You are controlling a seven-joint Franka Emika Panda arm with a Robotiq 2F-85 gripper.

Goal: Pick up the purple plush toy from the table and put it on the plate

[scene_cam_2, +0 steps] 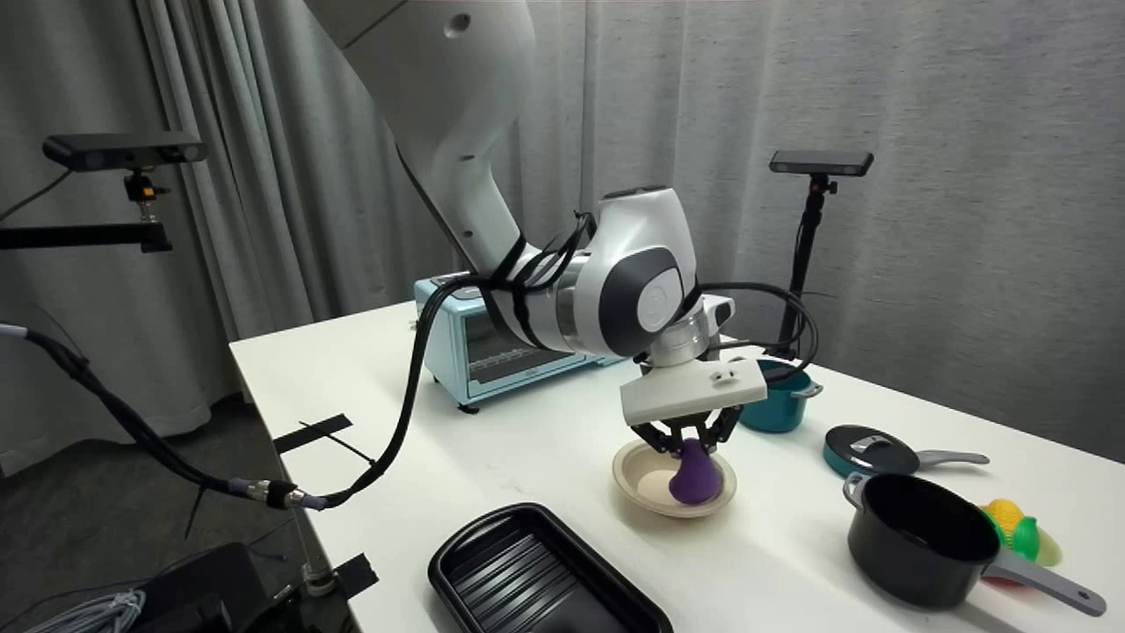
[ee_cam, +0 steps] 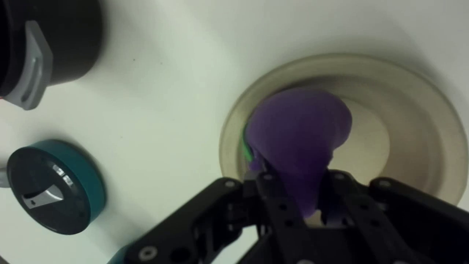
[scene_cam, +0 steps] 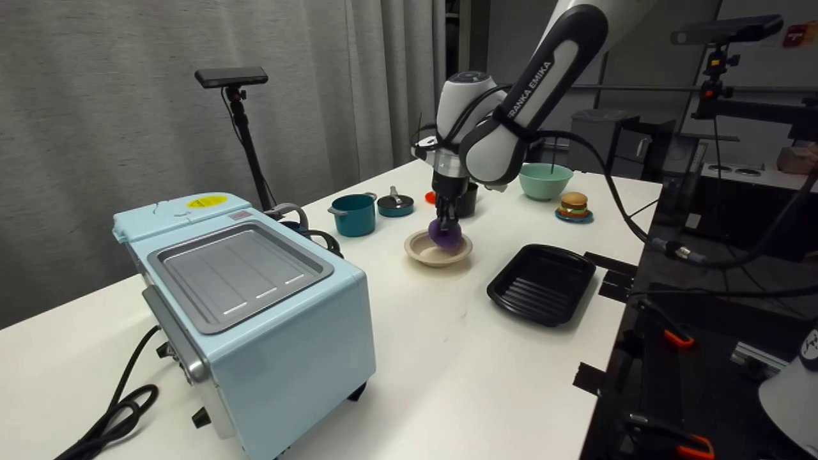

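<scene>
One purple plush toy [scene_cam_2: 696, 480], pinched by its slim neck in the gripper [scene_cam_2: 693, 450], over or in the beige plate [scene_cam_2: 649, 485], far side of the black ridged tray [scene_cam_2: 532, 567]; likely light, squashy: grip there gently.

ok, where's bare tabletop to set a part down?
Free: table between blue oven, black tray and plate; smaller gap between plate and toy burger. Crowded: around teal pot, lidded pan and black pot; also the plate, where the pincer grips the purple toy.
</scene>
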